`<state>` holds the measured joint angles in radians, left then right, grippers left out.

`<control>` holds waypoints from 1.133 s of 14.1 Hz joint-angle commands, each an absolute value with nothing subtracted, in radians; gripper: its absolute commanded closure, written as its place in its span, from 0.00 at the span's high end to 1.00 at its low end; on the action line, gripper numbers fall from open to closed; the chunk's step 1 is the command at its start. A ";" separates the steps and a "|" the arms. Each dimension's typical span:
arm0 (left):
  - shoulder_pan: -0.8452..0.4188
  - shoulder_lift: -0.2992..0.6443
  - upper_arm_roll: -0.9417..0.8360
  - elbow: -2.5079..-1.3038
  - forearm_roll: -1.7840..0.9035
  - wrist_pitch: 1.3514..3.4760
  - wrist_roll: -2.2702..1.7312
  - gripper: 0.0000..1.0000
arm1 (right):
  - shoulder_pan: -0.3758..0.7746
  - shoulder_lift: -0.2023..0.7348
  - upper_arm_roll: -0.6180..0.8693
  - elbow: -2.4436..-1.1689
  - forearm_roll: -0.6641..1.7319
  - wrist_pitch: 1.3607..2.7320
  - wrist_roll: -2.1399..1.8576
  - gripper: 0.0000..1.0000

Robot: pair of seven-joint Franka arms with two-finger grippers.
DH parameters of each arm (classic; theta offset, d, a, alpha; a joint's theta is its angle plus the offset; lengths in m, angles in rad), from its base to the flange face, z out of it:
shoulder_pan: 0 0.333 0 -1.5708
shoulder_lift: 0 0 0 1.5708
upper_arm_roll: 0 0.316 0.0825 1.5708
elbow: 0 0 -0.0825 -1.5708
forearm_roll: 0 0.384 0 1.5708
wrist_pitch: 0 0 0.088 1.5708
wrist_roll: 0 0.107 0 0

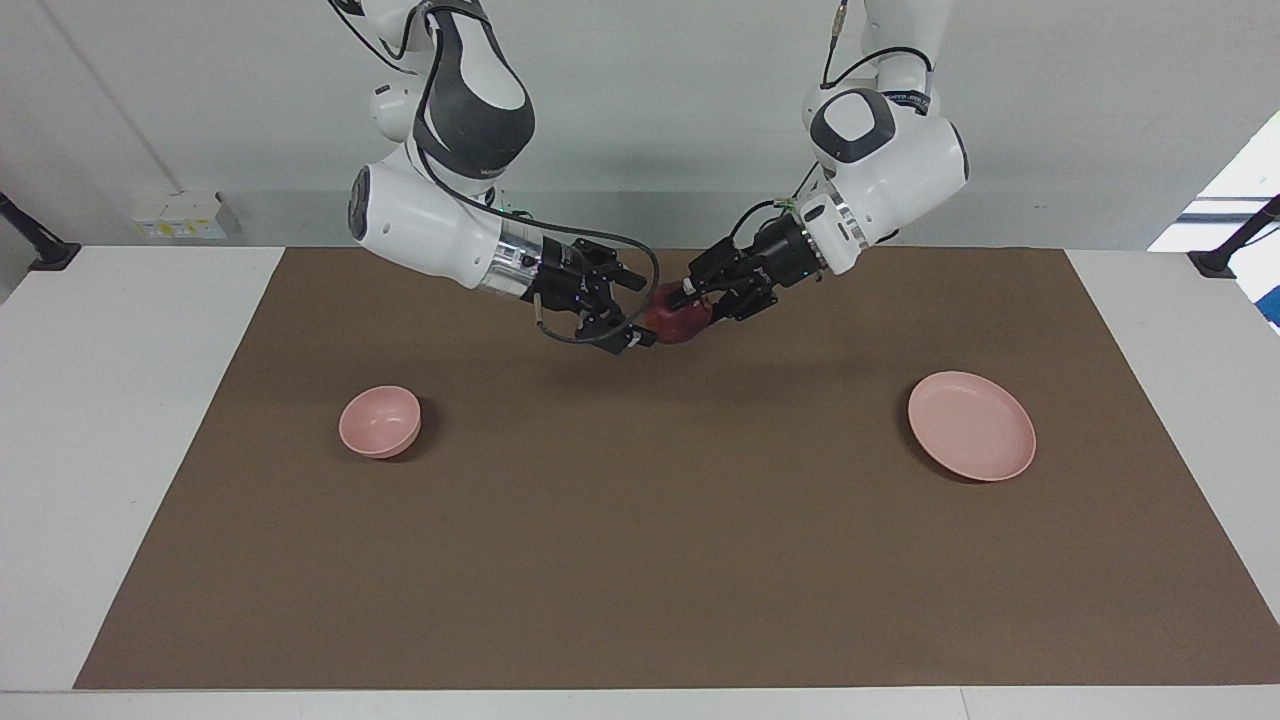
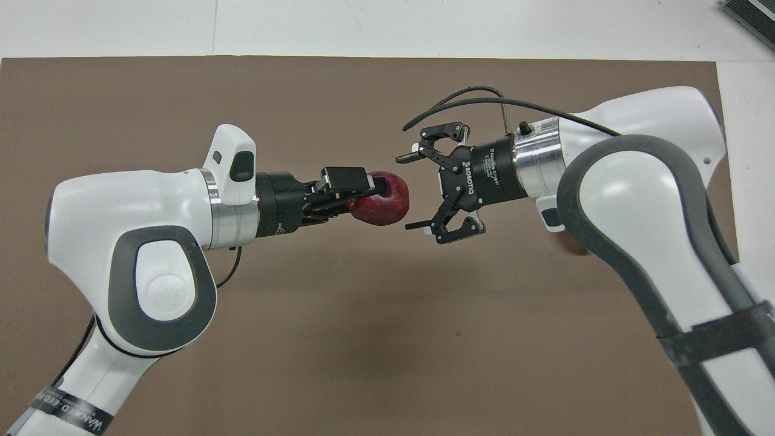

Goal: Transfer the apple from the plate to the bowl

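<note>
The dark red apple (image 1: 678, 320) is in the air over the middle of the brown mat, held by my left gripper (image 1: 692, 306), which is shut on it. In the overhead view the left gripper (image 2: 363, 197) grips the apple (image 2: 382, 200) from the left arm's end. My right gripper (image 1: 643, 312) is open, its fingers spread on either side of the apple's free end, also in the overhead view (image 2: 410, 192). The pink plate (image 1: 972, 425) lies empty toward the left arm's end. The small pink bowl (image 1: 380, 420) stands empty toward the right arm's end.
The brown mat (image 1: 640, 560) covers most of the white table (image 1: 120, 450). In the overhead view the arms hide the plate and the bowl.
</note>
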<state>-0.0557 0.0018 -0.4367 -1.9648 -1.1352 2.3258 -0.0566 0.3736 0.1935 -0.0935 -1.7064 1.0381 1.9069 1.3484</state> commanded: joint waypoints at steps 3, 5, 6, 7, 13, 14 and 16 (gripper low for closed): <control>-0.069 -0.009 -0.466 -1.968 -1.158 2.381 -0.083 0.00 | 0.380 0.173 -0.089 -1.743 1.078 1.914 1.358 1.00; -0.069 -0.009 -0.477 -1.967 -1.158 2.393 -0.095 0.00 | 0.382 0.170 -0.086 -1.747 1.077 1.914 1.358 1.00; -0.069 -0.009 -0.477 -1.967 -1.158 2.393 -0.095 0.00 | 0.383 0.169 -0.084 -1.749 1.077 1.913 1.358 1.00; -0.069 -0.011 -0.482 -1.965 -1.158 2.395 -0.097 0.00 | 0.400 0.167 -0.084 -1.753 1.077 1.913 1.355 1.00; -0.066 -0.012 -0.482 -1.957 -1.155 2.393 -0.123 0.00 | 0.403 0.161 -0.084 -1.761 1.075 1.899 1.315 0.09; -0.066 -0.011 -0.482 -1.957 -1.154 2.393 -0.123 0.00 | 0.396 0.163 -0.084 -1.761 1.075 1.891 1.315 0.00; -0.064 -0.012 -0.480 -1.957 -1.154 2.390 -0.121 0.00 | 0.391 0.164 -0.084 -1.756 1.075 1.881 1.310 0.00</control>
<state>-0.0598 0.0003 -0.4876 -1.9587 -1.1378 2.3757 -0.1134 0.4025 0.1889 -0.0892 -1.7273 1.0479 1.9056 1.3442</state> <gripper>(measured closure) 0.286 0.203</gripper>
